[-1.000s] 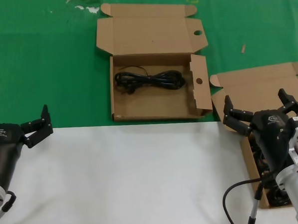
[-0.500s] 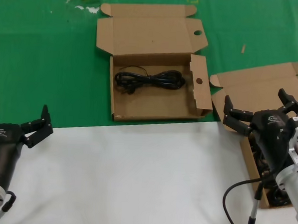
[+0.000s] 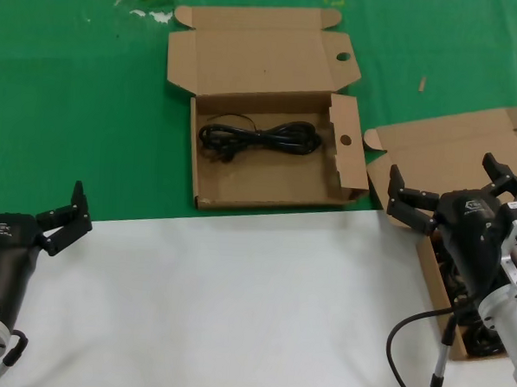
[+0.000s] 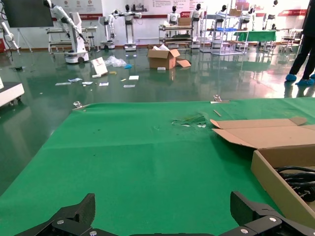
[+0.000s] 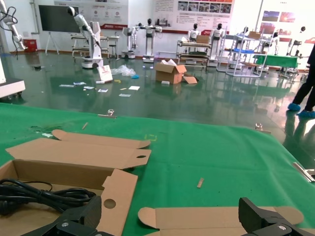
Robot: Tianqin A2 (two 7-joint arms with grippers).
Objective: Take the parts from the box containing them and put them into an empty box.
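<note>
The holed-flap box (image 3: pixel 267 190) lies open on the green mat and holds one black cord bundle (image 3: pixel 260 137). The plain-lidded box (image 3: pixel 456 152) lies open at the right, with its inside mostly hidden by my right arm; dark cords (image 3: pixel 483 341) show partly under the arm. My right gripper (image 3: pixel 444 181) is open and empty, above that box's open lid. In the right wrist view, the right gripper (image 5: pixel 170 221) hovers over the plain lid (image 5: pixel 216 219), beside the holed flap (image 5: pixel 117 189). My left gripper (image 3: pixel 62 220) is open and empty at the near left, and also shows in the left wrist view (image 4: pixel 165 223).
A white sheet (image 3: pixel 235 305) covers the near half of the table; a green mat (image 3: pixel 73 88) covers the far half. My thick black cable (image 3: pixel 408 327) loops by the right arm. Small scraps (image 3: pixel 422 83) lie on the mat.
</note>
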